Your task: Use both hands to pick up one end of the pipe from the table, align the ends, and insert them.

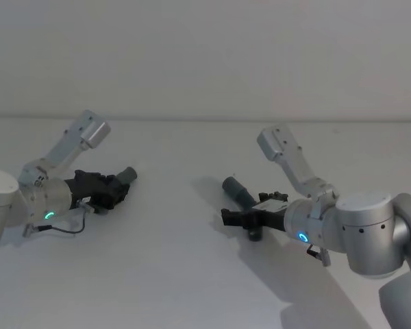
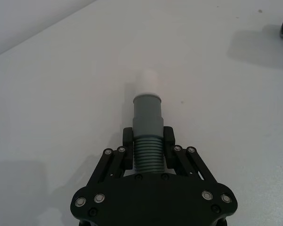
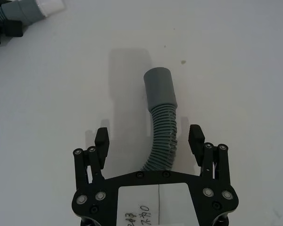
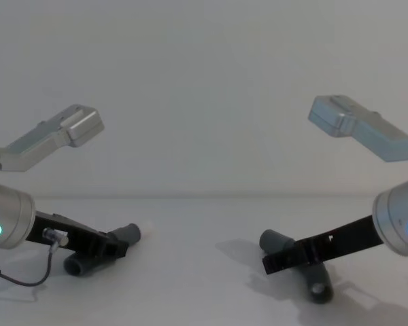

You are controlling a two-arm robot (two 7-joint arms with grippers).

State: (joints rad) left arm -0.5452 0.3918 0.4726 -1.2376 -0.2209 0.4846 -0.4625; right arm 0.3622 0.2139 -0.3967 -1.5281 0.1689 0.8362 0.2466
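1. The left tool [image 2: 148, 141] is clamped on the left hose [image 2: 147, 115]. Its fingers [image 2: 128, 137] press the ribbed middle, one on each side.
2. Just past those fingers the hose's smooth grey collar sticks straight out. It ends in a whitish tip [image 2: 148, 84] that points away from the tool over the white surface [image 2: 61, 94].
3. Behind the fingers, the chest view shows the hose's other end below the tool. I cannot tell whether it touches the surface.
4. The right tool [image 3: 148, 136] has its fingers [image 3: 102, 138] wide apart. They straddle the right hose [image 3: 164, 132], with a gap on both sides and neither finger touching it.
5. That hose's ribbed curve runs between the fingers. Its wider plain socket [image 3: 159, 87] lies beyond the fingertips, points away from the tool, and throws a shadow on the surface beside it.
6. Farther out, well apart from the right tool, are the left tool and its whitish tip. The tip and the socket are well apart, with surface between them.
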